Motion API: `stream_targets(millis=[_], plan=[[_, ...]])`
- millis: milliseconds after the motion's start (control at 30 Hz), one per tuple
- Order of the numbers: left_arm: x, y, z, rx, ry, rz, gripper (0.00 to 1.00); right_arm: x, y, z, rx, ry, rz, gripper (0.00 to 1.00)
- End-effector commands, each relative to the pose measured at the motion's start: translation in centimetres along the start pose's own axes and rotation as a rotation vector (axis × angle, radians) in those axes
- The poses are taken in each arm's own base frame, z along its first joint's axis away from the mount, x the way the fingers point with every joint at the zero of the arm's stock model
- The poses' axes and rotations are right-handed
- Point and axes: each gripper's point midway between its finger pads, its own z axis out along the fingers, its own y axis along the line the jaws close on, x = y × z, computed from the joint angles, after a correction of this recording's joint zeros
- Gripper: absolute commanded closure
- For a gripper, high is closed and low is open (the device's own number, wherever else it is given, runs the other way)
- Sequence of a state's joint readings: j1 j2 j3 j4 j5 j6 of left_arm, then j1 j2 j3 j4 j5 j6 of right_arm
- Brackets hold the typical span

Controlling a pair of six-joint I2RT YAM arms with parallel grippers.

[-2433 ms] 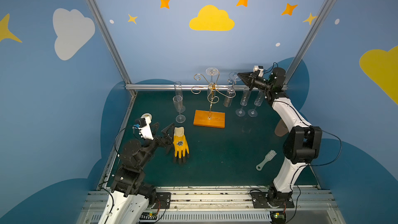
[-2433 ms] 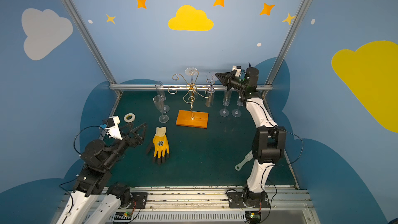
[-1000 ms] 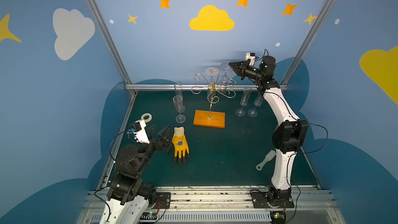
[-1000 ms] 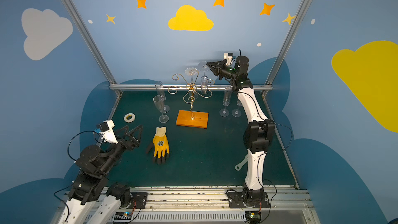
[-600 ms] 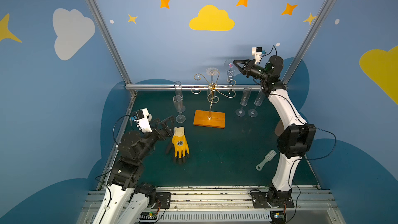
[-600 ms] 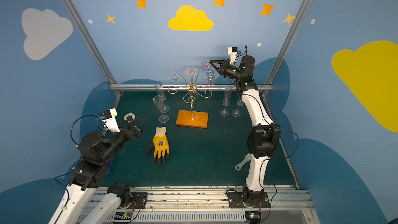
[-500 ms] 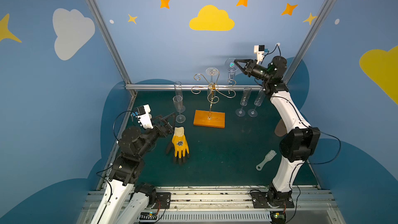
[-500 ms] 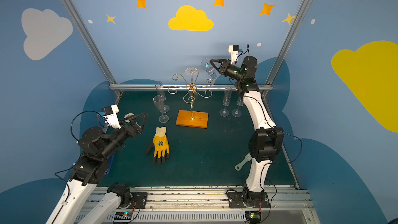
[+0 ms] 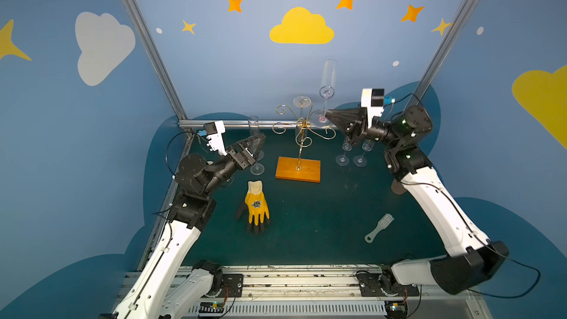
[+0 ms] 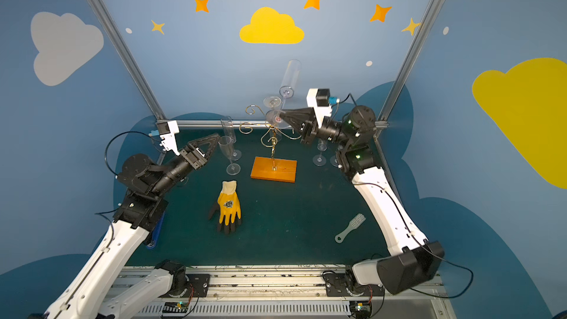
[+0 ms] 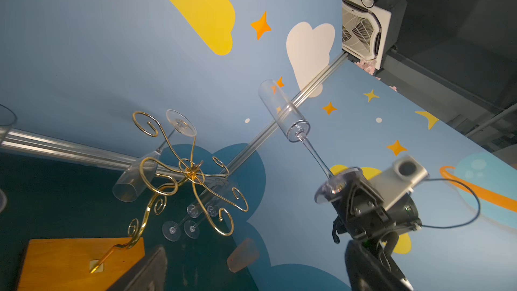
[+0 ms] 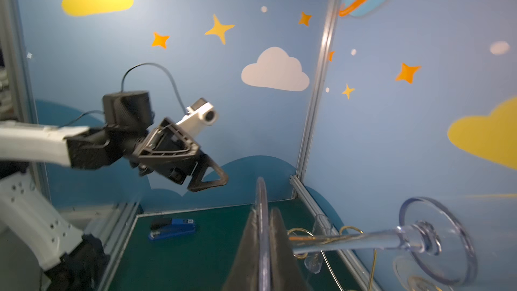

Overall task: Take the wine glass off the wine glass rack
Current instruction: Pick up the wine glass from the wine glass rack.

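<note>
My right gripper (image 9: 327,115) is shut on the round foot of a clear wine glass (image 9: 329,76), held bowl-up in the air, above and to the right of the wine glass rack (image 9: 302,131). In the right wrist view the jaws (image 12: 262,210) pinch the foot edge-on and the stem (image 12: 349,240) runs off sideways. The left wrist view shows the wine glass (image 11: 282,109) apart from the rack's gold wire arms (image 11: 193,173). Another glass (image 11: 134,183) hangs upside down on the rack. My left gripper (image 9: 257,143) hovers open and empty, left of the rack's orange base (image 9: 298,169).
Two flutes (image 10: 229,151) stand just beyond my left gripper, and two more (image 9: 352,156) stand right of the rack. A yellow glove (image 9: 257,207) lies mid-table, a white brush (image 9: 379,228) at the front right, and a blue stapler (image 12: 172,228) by the left wall.
My right gripper has lifted the wine glass off the rack arm and turned it bowl-up. My left arm has risen and reached forward toward the rack, jaws still open.
</note>
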State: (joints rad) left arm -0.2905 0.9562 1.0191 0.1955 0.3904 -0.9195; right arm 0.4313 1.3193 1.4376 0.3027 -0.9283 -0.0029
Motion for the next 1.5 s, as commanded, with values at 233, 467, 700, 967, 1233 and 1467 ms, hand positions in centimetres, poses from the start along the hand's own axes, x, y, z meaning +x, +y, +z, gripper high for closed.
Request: stream_targets(millis=[233, 467, 700, 967, 1233, 1467], plan=[[2.4, -7.7, 2.0, 0.304, 0.166, 0.091, 0.04, 1.7, 8.2, -1.4, -0.125, 0.027, -0.498, 1.0], [7.3, -9.4, 2.5, 0.435, 0.331, 0.182, 0.07, 3.3, 12.0, -2.2, -0.217, 0.021, -0.593, 1.0], [10.2, -9.6, 3.2, 0.457, 0.419, 0.164, 0.19, 4.4, 14.2, -2.2, -0.245, 0.04, -0.64, 1.0], [12.2, -10.0, 3.1, 0.474, 0.462, 0.173, 0.37, 5.7, 15.7, -2.1, -0.269, 0.095, -0.665, 1.0], [13.6, -10.0, 2.6, 0.471, 0.486, 0.166, 0.59, 6.5, 16.2, -2.1, -0.258, 0.135, -0.706, 1.0], [14.3, -9.9, 2.4, 0.461, 0.508, 0.164, 0.76, 7.1, 16.6, -1.9, -0.259, 0.155, -0.729, 1.0]])
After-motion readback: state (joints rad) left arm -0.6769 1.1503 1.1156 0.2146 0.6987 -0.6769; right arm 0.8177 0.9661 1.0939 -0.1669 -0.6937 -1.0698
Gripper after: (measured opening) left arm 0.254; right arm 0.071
